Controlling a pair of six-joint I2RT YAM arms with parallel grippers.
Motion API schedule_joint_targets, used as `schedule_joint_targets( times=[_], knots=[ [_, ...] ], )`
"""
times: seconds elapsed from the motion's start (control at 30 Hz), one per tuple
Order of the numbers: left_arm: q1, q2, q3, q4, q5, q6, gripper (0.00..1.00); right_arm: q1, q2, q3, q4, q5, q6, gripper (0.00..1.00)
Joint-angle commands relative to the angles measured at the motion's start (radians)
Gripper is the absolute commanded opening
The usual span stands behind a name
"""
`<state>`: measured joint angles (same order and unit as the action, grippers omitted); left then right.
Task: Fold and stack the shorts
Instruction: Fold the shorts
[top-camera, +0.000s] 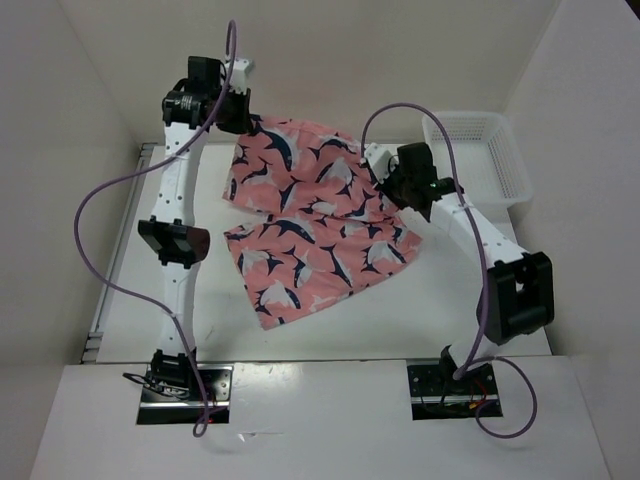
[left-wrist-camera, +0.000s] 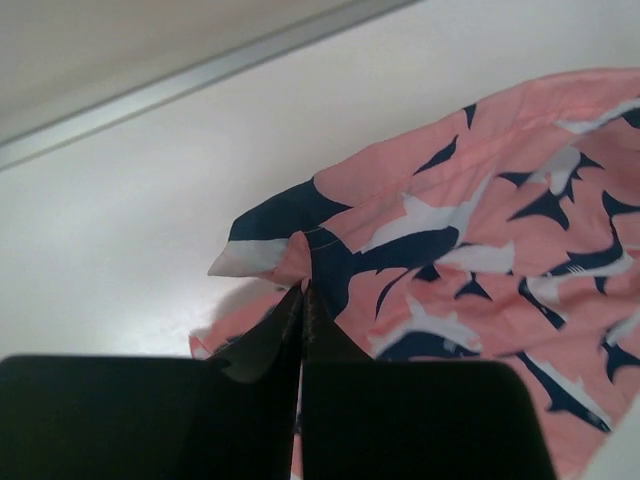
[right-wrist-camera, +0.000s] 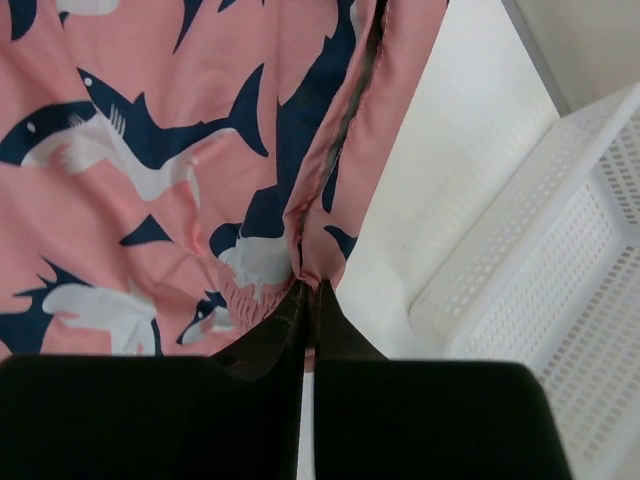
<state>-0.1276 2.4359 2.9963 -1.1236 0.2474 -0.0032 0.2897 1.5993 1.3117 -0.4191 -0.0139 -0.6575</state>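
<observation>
Now, I have both sets of jaws clamped tight on cloth. The left gripper (left-wrist-camera: 303, 292) pinches a hem corner of the coral-pink shark-print shorts (top-camera: 310, 215). In its wrist view the fabric peaks right at the fingertips and fans away ahead and to the right of them, with the bare white table (left-wrist-camera: 120, 230) off to their left. The right gripper (right-wrist-camera: 310, 288) nips a seamed edge of what looks like the same garment. The cloth spreads ahead and to the left of its jaws, and the white mesh basket (right-wrist-camera: 560, 290) sits off to their right, apart from the fabric.

From overhead, the stretch of shorts between the two grippers seems raised, while the rest lies flat on the table on the near side of both jaws. I read the two-point hold as deliberate: gripping opposite ends keeps that edge taut, so it can be laid over the flat part as a straight fold. So I judge the fold begun but not yet laid. Both pinches are shallow, right at the tips, so a sharp pull could slip a corner free.
</observation>
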Motion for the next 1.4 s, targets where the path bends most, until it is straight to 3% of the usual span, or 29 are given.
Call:
schedule_joint_targets(
  times=[0.0, 0.03, 0.1, 0.13, 0.17, 0.2, 0.23, 0.4, 0.53, 0.73, 0.97, 1.07, 1.1, 1.17, 1.23, 1.3, 1.37],
  knots=[
    [-0.027, -0.201, -0.104, -0.053, 0.087, 0.003, 0.00, 0.000, -0.123, -0.066, 0.011, 0.038, -0.077, 0.00],
    [-0.027, -0.237, -0.173, -0.053, 0.087, 0.003, 0.00, 0.000, -0.140, -0.104, 0.002, 0.038, -0.102, 0.00],
    [-0.052, -0.409, -0.560, 0.064, 0.087, 0.003, 0.00, 0.000, -0.167, -0.138, -0.009, 0.003, -0.123, 0.00],
    [-0.070, -0.501, -0.764, 0.162, 0.049, 0.003, 0.00, 0.009, -0.180, -0.175, -0.009, 0.003, -0.143, 0.00],
    [-0.102, -0.704, -0.977, 0.277, -0.014, 0.003, 0.00, 0.025, -0.180, -0.195, -0.009, -0.007, -0.155, 0.00],
    [-0.142, -0.785, -1.316, 0.468, -0.084, 0.003, 0.00, 0.035, -0.209, -0.215, -0.009, -0.008, -0.169, 0.00],
    [-0.214, -0.834, -1.403, 0.502, -0.176, 0.003, 0.00, 0.048, -0.219, -0.248, -0.009, -0.008, -0.180, 0.00],
    [-0.228, -0.949, -1.529, 0.429, -0.152, 0.003, 0.00, 0.058, -0.298, -0.291, -0.050, 0.002, -0.202, 0.00],
    [-0.228, -1.073, -1.672, 0.381, -0.161, 0.003, 0.00, 0.069, -0.386, -0.354, -0.093, -0.009, -0.313, 0.00],
    [-0.317, -1.252, -1.928, 0.318, -0.151, 0.003, 0.00, 0.098, -0.521, -0.525, -0.199, 0.025, -0.579, 0.00],
    [-0.351, -1.291, -2.010, 0.199, -0.094, 0.003, 0.02, 0.189, -0.814, -0.683, -0.368, 0.087, -0.874, 0.00],
    [-0.372, -1.301, -2.041, 0.153, -0.067, 0.003, 0.11, 0.242, -0.961, -0.758, -0.460, 0.109, -0.938, 0.00],
    [-0.372, -1.301, -2.051, 0.134, -0.053, 0.003, 0.20, 0.243, -1.023, -0.767, -0.475, 0.100, -0.947, 0.07],
    [-0.372, -1.319, -2.051, 0.069, 0.001, 0.003, 0.53, 0.255, -1.076, -0.779, -0.501, 0.085, -0.984, 0.38],
    [-0.372, -1.333, -2.038, 0.033, 0.010, 0.003, 0.65, 0.255, -1.139, -0.779, -0.501, 0.062, -0.995, 0.55],
    [-0.372, -1.350, -2.015, -0.022, 0.010, 0.003, 0.75, 0.255, -1.189, -0.754, -0.510, 0.031, -0.995, 0.60],
    [-0.372, -1.385, -2.015, -0.007, -0.049, 0.003, 0.77, 0.255, -1.225, -0.705, -0.495, -0.010, -1.004, 0.64]
  ],
)
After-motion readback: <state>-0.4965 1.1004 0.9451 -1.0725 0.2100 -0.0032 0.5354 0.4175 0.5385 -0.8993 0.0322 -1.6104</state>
